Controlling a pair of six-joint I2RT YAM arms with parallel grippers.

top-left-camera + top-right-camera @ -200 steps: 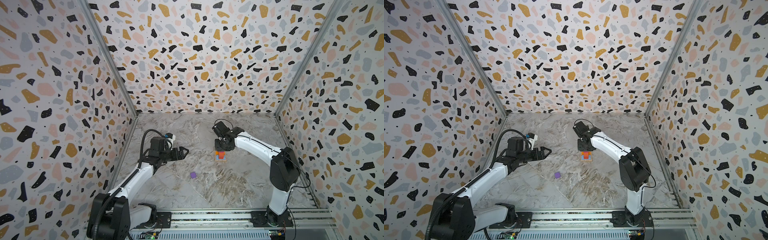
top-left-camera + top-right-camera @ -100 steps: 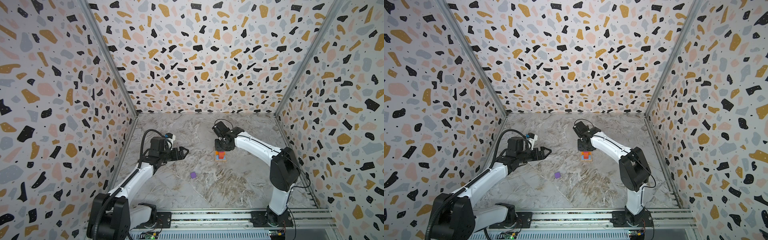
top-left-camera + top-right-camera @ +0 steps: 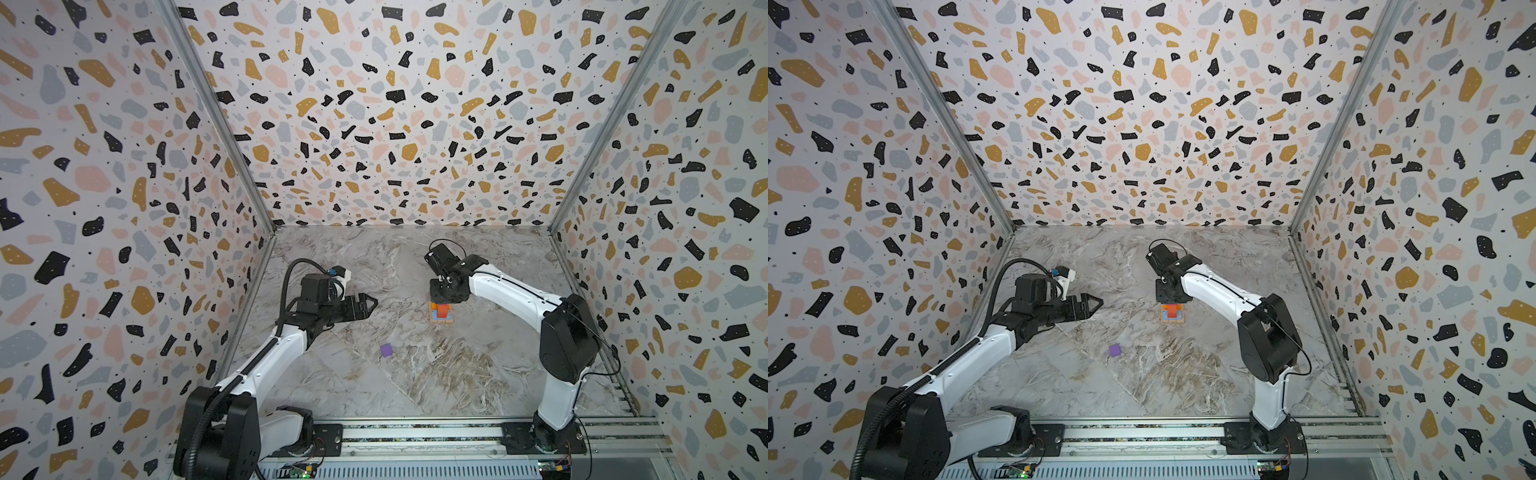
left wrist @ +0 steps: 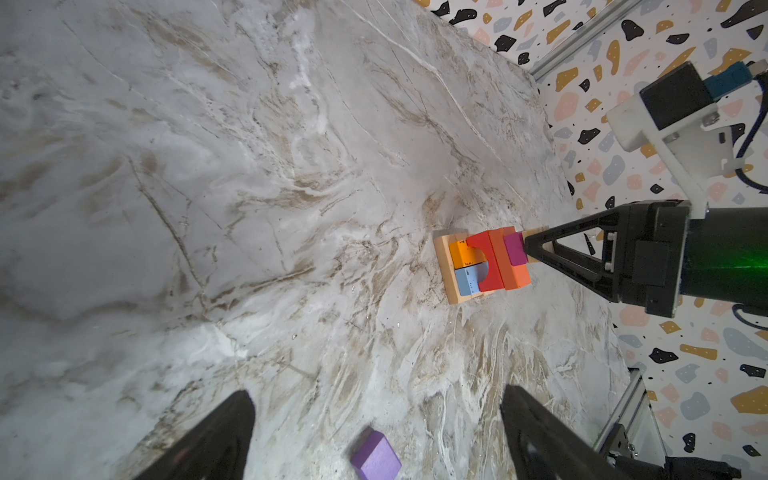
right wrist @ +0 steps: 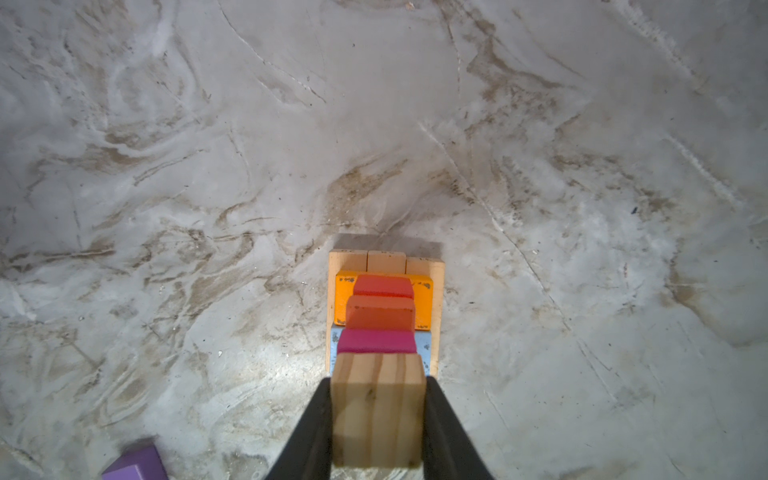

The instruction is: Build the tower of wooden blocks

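The tower (image 3: 441,312) (image 3: 1172,312) stands mid-floor: tan plank base, orange and blue layer, red blocks, and a magenta cube (image 5: 376,340) on top. My right gripper (image 5: 379,380) points down over it, shut on a tan wood block (image 5: 378,415). In the left wrist view its fingertips (image 4: 530,249) sit right at the magenta cube; I cannot tell whether the tan block touches it. My left gripper (image 3: 372,304) (image 4: 376,392) hovers open and empty to the tower's left. A loose purple cube (image 3: 386,350) (image 4: 376,457) lies on the floor below it.
Marbled floor (image 3: 457,374) enclosed by speckled walls on three sides. A metal rail (image 3: 415,434) with both arm bases runs along the front edge. The purple cube also shows in the right wrist view (image 5: 133,465).
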